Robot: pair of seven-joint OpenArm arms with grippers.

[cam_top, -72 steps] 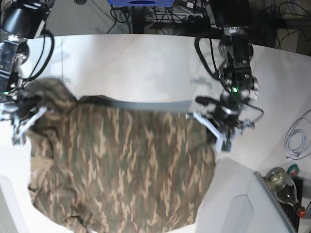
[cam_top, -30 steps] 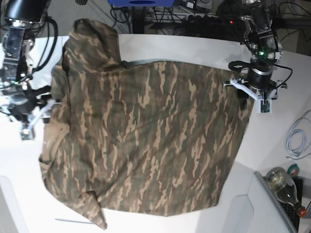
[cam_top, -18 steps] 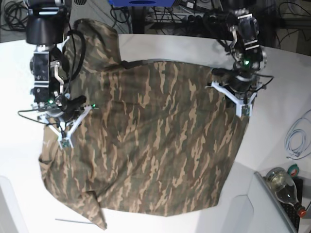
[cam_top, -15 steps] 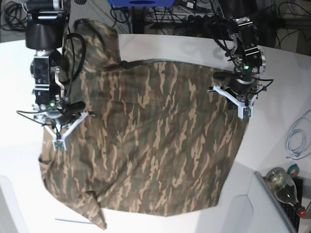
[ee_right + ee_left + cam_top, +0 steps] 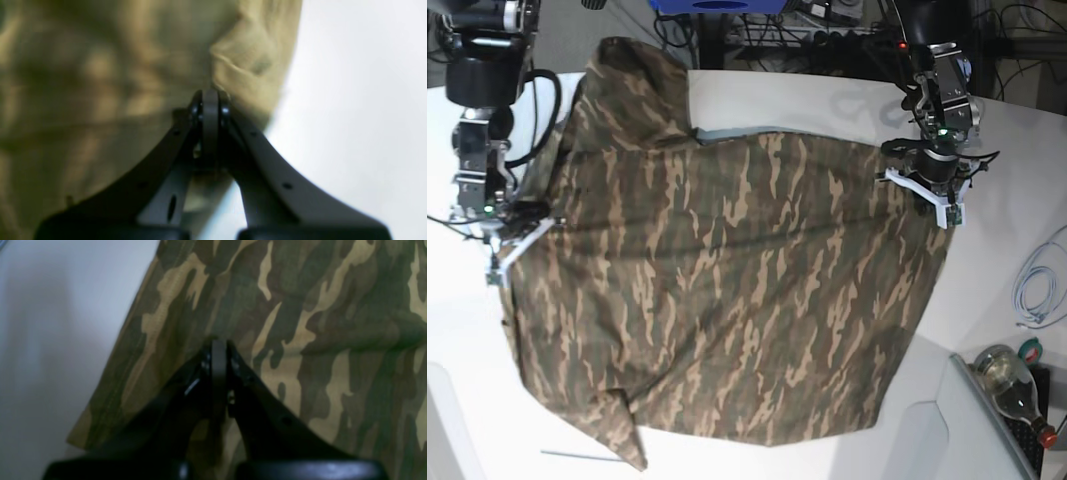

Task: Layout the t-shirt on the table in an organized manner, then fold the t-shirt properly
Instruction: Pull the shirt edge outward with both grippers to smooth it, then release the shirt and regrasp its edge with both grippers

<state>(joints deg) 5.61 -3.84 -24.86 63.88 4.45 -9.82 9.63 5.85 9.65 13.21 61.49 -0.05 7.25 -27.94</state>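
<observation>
Presently we log: t-shirt (image 5: 727,290) spread on table (image 5: 827,100), long axis left-right. Left gripper (image 5: 927,195) pinched on right edge, right gripper (image 5: 519,245) pinched on left edge; cloth between arms.

Legible text, labels, brands, numbers, signs: none in any view. The t-shirt (image 5: 727,290) shows camouflage pattern only, no print readable. The bottle (image 5: 1015,385) at 4 o'clock in the base view carries no label that can be read; too small to tell. Wrist views are blurred and show no markings.
</observation>
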